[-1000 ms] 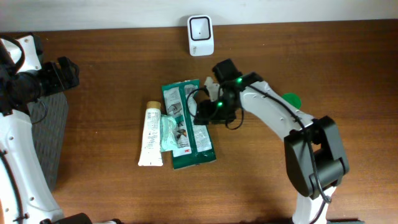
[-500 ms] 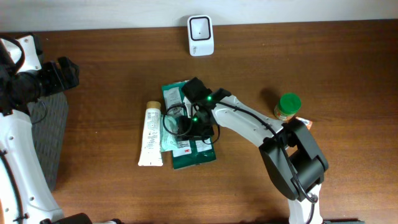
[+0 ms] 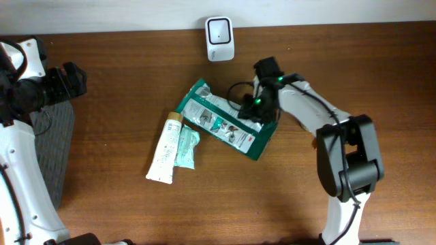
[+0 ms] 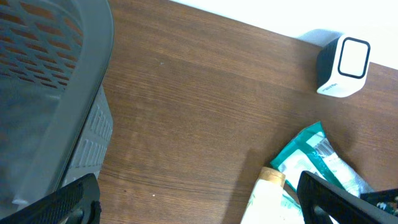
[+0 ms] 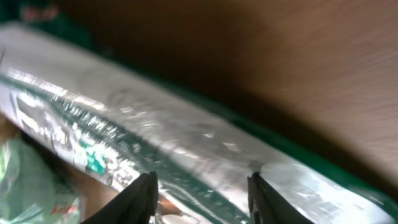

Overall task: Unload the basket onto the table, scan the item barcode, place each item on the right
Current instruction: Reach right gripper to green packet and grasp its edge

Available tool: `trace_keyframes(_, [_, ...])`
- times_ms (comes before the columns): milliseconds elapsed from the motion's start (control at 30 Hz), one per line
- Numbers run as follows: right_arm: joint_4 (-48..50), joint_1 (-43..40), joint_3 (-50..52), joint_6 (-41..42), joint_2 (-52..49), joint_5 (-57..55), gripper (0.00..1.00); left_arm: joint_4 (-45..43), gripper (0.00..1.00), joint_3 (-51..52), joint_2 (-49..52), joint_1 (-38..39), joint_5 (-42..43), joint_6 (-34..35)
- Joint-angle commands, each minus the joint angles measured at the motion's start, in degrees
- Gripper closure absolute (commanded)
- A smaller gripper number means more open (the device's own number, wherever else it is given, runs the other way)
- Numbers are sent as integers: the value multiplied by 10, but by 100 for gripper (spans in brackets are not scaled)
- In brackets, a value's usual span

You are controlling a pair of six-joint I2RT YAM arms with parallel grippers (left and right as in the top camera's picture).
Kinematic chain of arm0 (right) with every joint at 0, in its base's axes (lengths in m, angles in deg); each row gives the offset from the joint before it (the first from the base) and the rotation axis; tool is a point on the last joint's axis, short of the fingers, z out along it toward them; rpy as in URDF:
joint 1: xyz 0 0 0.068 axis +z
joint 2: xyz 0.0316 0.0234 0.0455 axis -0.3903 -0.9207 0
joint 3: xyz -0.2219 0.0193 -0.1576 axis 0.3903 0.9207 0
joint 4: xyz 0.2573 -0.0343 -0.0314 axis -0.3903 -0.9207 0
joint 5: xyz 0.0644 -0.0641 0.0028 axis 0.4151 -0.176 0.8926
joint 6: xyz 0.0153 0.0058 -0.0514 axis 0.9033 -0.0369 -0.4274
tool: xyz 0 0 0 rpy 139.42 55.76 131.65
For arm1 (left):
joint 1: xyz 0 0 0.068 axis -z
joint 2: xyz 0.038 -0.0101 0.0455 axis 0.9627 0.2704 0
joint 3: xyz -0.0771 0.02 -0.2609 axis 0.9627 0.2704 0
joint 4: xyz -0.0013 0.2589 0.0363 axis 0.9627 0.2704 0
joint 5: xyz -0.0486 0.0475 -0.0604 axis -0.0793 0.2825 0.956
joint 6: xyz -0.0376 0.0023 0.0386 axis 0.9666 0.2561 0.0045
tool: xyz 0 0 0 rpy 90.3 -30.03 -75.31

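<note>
Fingers (image 5: 142, 198) of the right gripper (image 5: 200, 182) pinch the right end of a green pouch (image 3: 223, 121), which stretches slantwise over the wooden table (image 3: 122, 61) in front of the white scanner (image 3: 219, 30) and apart from it. Just left of the pouch lie a white tube (image 3: 163, 151) and a small teal sachet (image 3: 185, 147), touching each other. At the table's left edge, the left gripper (image 4: 196, 208) hangs beside a grey basket (image 4: 56, 93), fingers spread wide and holding nothing.

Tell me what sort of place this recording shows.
Probably a mock shop checkout: a white barcode scanner on the wooden table, with a green packet, a tube and a grey basket nearby.
</note>
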Motion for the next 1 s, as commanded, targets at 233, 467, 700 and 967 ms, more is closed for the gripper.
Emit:
trace_keyframes(233, [-52,-27,-152,-420,-42,38,25,0,1,-7,-8,-1,6,-9])
trace_keyframes(467, [-156,-106,-149,-536,-111,241,20,0,1,-7,-8,-1,6,-9])
trace_keyframes(700, [-202,-21,-104,-463,-111,239,27,0,1,-7,-8,-1,7,-9])
trace_keyframes(967, [-112,-14,-74,-269,-111,258,27,0,1,-7,-8,-1,6,-9])
